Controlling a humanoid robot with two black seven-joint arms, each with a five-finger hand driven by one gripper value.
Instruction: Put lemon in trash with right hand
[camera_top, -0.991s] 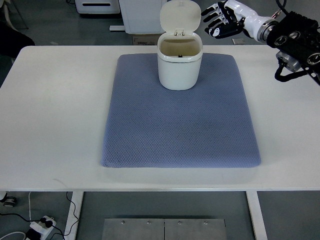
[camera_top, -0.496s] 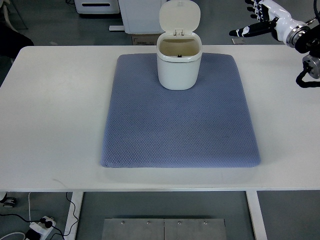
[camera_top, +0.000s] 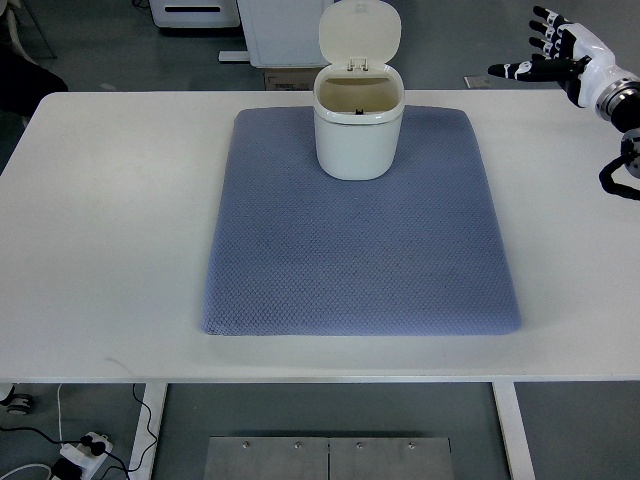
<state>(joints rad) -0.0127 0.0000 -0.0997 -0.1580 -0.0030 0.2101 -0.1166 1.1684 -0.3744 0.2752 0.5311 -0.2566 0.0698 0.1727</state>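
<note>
right hand (camera_top: 562, 52) at the far right, beyond the tabletop (camera_top: 100, 220), fingers spread wide, holding nothing | lemon: none visible, I judge it inside the open trash bin (camera_top: 359, 128) | I withdraw high, clear of the lid (camera_top: 359, 32)

There are no words, numbers, labels or signs to read anywhere in the picture. The white trash can (camera_top: 359, 125), off to the side of the right hand (camera_top: 560, 55), has a plain body and a plain open lid. The blue mat (camera_top: 360, 240) under it is plain too, and so is the white worktop (camera_top: 100, 220). The hand has nothing written on it.
</note>
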